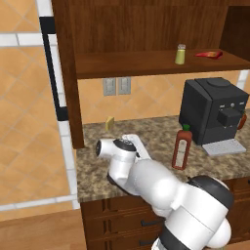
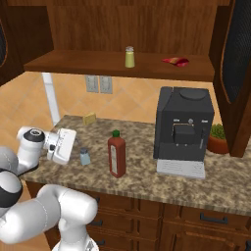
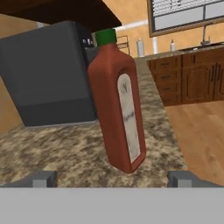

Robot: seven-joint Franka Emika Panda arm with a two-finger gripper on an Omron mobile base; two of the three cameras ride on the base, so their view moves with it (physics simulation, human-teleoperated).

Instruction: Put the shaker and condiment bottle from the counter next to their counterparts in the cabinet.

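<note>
My tool [image 3: 112, 178] is spread wide, nothing between the fingers; in the hand view the two tips [image 3: 41, 179] sit far apart at the bottom, framing the condiment bottle [image 3: 117, 105] ahead. It stands on the desk [image 3: 65, 153], white label facing me, green cap on top, dark coffee machine [image 3: 48, 74] behind it.

Right base view adds the shaker [image 2: 85, 156]: pale blue, grey cap, upright on the desk [image 2: 147, 181] just beside my hand and left of the condiment bottle [image 2: 116, 154], not touching either. Left base view has my arm across that spot; the condiment bottle [image 1: 181, 149] stands near the coffee machine [image 1: 215, 112], close to the front edge.

Both base views show the cabinet [image 2: 122, 29] above: yellow-green shaker [image 2: 129, 57] upright mid-shelf, flat red bottle [image 2: 175, 61] lying well to its right.

Small yellow block [image 2: 89, 118] at the back of the desk by the wall, below the outlets [image 2: 99, 84]. Potted plant [image 2: 217, 137] right of the coffee machine. Desk is speckled brown granite over dark wood drawers [image 2: 196, 220]; wall is orange tile. Hand view shows wood floor and more cabinets across the room, window above them.
</note>
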